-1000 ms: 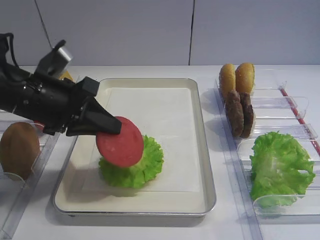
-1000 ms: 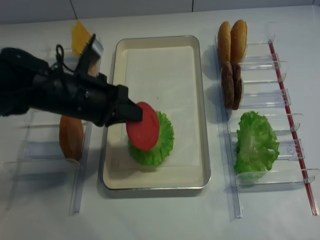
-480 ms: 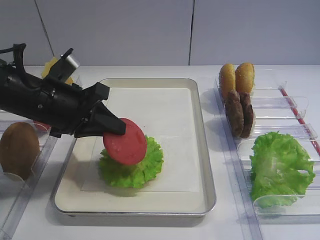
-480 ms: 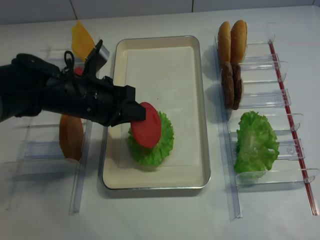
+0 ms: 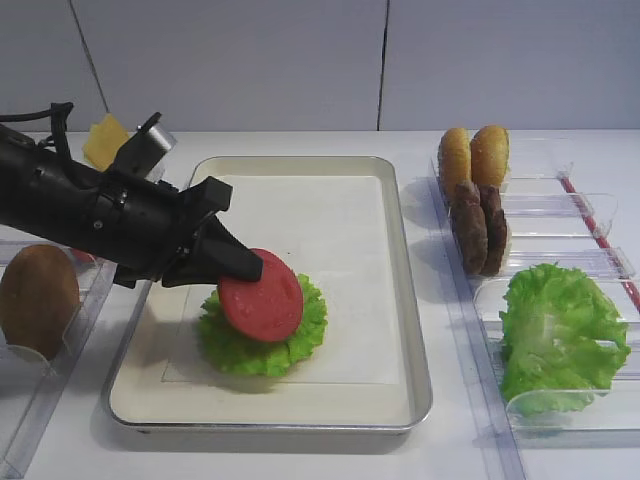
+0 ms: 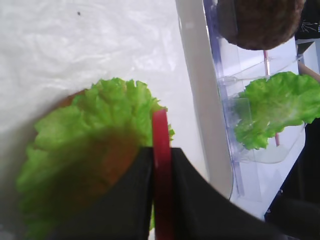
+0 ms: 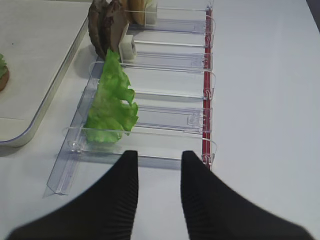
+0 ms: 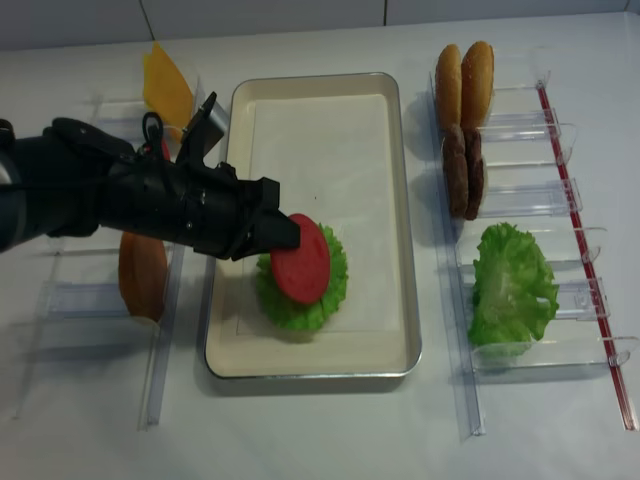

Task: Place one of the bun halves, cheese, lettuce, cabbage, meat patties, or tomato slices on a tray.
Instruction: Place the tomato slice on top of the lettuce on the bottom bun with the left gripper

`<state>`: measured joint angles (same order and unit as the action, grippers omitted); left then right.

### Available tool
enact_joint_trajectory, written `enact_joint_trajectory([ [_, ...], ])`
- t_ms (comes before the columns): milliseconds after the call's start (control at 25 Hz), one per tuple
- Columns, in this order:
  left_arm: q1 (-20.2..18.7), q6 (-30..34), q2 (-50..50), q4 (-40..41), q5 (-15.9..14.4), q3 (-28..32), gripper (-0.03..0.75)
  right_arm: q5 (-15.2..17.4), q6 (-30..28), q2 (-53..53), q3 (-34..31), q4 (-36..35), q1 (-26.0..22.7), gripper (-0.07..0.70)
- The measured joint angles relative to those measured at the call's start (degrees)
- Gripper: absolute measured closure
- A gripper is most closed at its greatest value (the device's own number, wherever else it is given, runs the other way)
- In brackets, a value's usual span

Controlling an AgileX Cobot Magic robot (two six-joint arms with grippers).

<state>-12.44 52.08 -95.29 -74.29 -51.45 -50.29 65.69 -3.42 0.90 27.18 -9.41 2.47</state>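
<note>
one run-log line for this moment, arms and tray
left gripper: shut on tomato slice, tilted over lettuce | tray: holds lettuce | right gripper: open, empty, by rack

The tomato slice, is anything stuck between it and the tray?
Yes. The tomato slice, pinched by the left gripper, sits tilted over a lettuce leaf that already lies on the tray. The lettuce is between the slice and the paper liner, so it would land on the leaf.
</note>
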Motion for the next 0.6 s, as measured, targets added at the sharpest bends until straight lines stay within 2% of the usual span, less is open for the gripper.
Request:
enact_joint_trajectory([
  [320,0.0,0.42,0.0,0.78,0.58,0.0,0.671,0.0,0.0,0.0,0.0,0.0,0.0,0.386],
  [480,0.0,-1.08,0.0,3.36,2.36,0.0,0.671,0.0,0.0,0.0,0.0,0.0,0.0,0.386],
  [600,0.0,-1.49,0.0,3.36,2.47,0.0,0.671,0.0,0.0,0.0,0.0,0.0,0.0,0.386],
])
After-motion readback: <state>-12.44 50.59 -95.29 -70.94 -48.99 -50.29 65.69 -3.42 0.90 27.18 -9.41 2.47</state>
